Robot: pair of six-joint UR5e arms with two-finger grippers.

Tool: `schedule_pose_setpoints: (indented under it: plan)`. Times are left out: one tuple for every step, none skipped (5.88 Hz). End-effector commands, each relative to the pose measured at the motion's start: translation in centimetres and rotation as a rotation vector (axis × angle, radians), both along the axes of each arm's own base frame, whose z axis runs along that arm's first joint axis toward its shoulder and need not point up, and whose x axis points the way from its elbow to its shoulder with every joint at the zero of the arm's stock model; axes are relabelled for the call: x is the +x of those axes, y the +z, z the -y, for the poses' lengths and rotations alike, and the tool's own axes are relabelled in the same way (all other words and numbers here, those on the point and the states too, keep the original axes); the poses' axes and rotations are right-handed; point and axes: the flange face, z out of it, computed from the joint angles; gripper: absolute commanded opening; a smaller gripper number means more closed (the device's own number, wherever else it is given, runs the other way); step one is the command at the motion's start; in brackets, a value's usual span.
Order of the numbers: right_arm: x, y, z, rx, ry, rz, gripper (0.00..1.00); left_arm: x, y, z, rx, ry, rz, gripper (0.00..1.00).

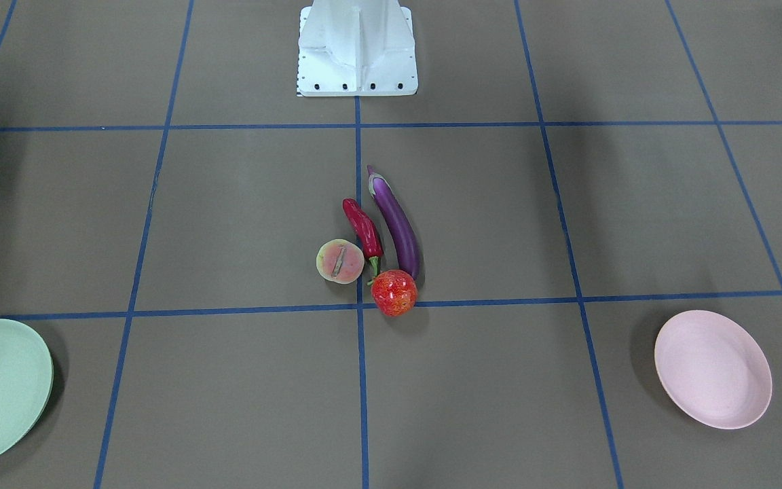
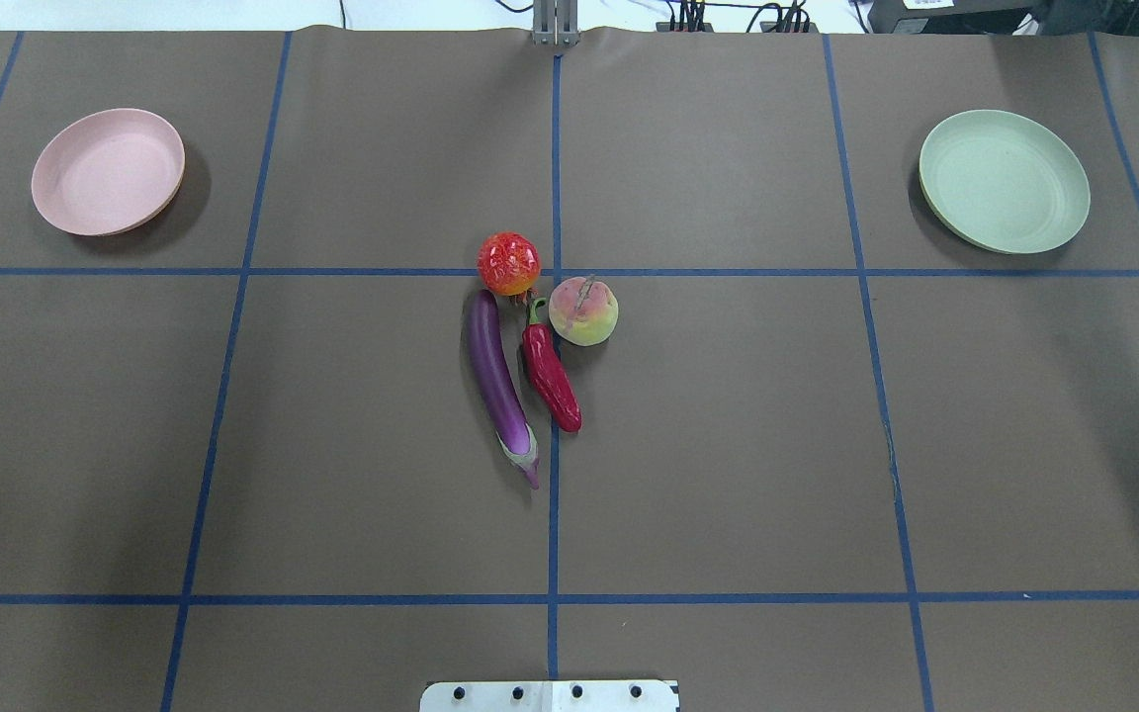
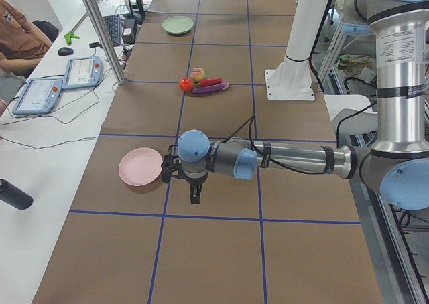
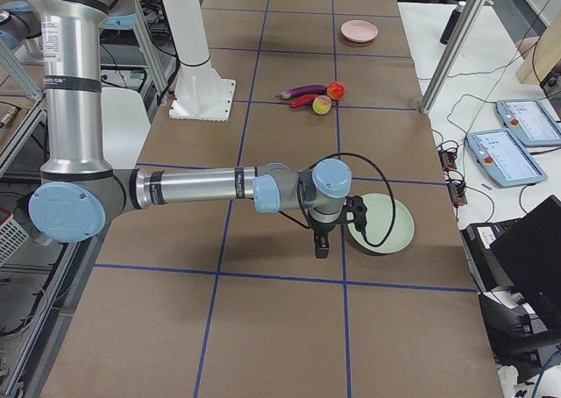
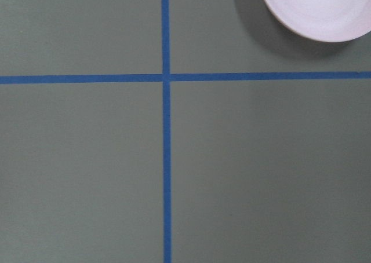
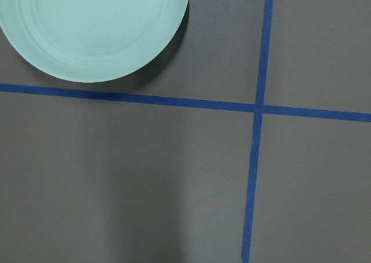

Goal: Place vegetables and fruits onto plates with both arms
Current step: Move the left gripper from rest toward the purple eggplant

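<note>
The purple eggplant [image 2: 498,381], red chili [image 2: 550,374], peach [image 2: 583,311] and red-orange fruit [image 2: 508,263] lie clustered at the table's middle, touching or nearly so. The pink plate [image 2: 107,171] sits far left and the mint green plate [image 2: 1004,180] far right, both empty. My left gripper [image 3: 194,195] hangs over the table just beside the pink plate [image 3: 141,167]. My right gripper [image 4: 321,247] hangs beside the green plate [image 4: 381,223]. Both show only in the side views, and they are open.
The white pedestal base [image 1: 357,51] stands at the robot's side of the table. Blue tape lines [image 2: 554,178] divide the brown surface. Operators' tablets [image 3: 40,93] and cables lie on the white bench beyond the far edge.
</note>
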Motion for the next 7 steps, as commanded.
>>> schedule_pose_setpoints:
  plan:
    - [-0.3,-0.1,0.1,0.030,-0.007,0.031,1.00,7.1,-5.0,1.1,0.015,-0.006,-0.064,1.00]
    - [-0.3,-0.3,0.0,0.042,-0.014,0.035,1.00,12.3,-8.5,2.5,-0.051,-0.002,-0.092,1.00]
    - [-0.6,-0.5,0.1,0.057,-0.015,0.042,1.00,16.6,-11.5,2.8,-0.059,0.022,-0.097,1.00]
    - [-0.7,-0.5,0.1,0.061,-0.016,0.041,1.00,22.4,-14.9,2.7,-0.111,0.055,-0.120,1.00]
    - [-0.8,-0.7,0.2,0.071,-0.018,0.042,1.00,31.8,-21.9,2.5,-0.164,0.034,-0.127,1.00]
    - [-0.9,-1.0,0.3,0.095,-0.019,0.049,1.00,39.1,-26.3,0.4,-0.151,0.079,-0.109,1.00]
    - [-1.4,-1.0,0.4,0.091,-0.027,0.055,1.00,41.7,-31.7,0.9,-0.165,0.086,-0.094,1.00]
